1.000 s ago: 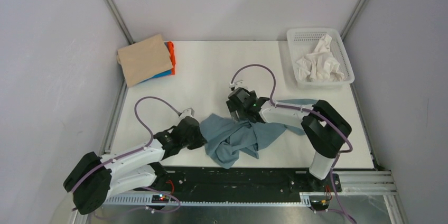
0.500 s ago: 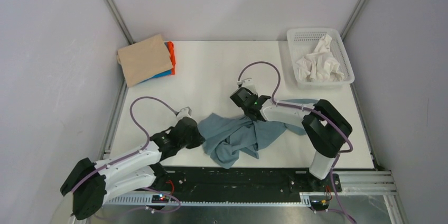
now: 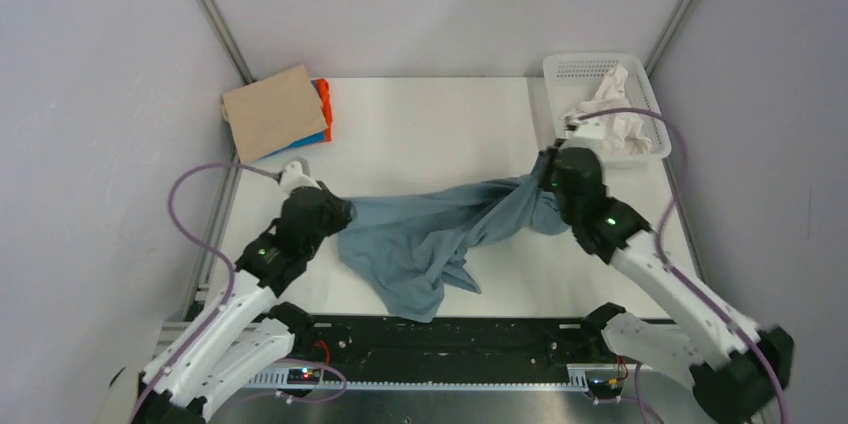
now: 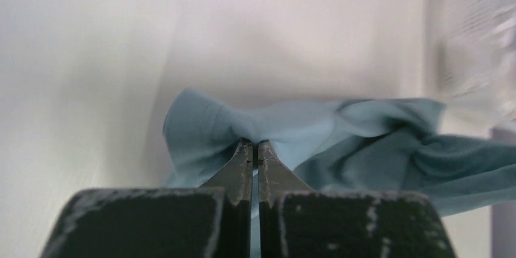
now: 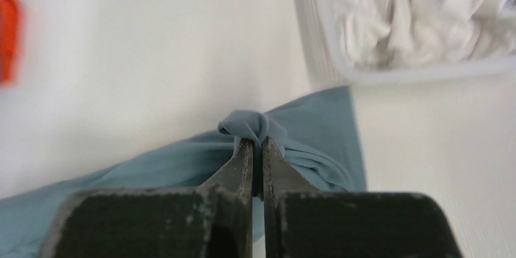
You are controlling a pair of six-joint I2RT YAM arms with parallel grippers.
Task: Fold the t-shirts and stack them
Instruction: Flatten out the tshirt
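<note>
Blue-grey t-shirt [image 3: 425, 239] is pinched at both ends. The left gripper [image 4: 255, 147] is clamped on a bunched fold near the left edge, and the right gripper [image 5: 255, 144] grips another near the right edge, beside the basket [image 3: 655, 114]. Between them the cloth sags, twisted, toward the near edge. Spreading it probably needs an even, level pull apart, kept clear of the folded stack [image 3: 275, 112] in the far left corner.

left pincer [image 3: 336, 216] — swung left | right pincer [image 3: 548, 170] — swung right | blue-grey t-shirt [image 3: 430, 236] now sagging between
</note>
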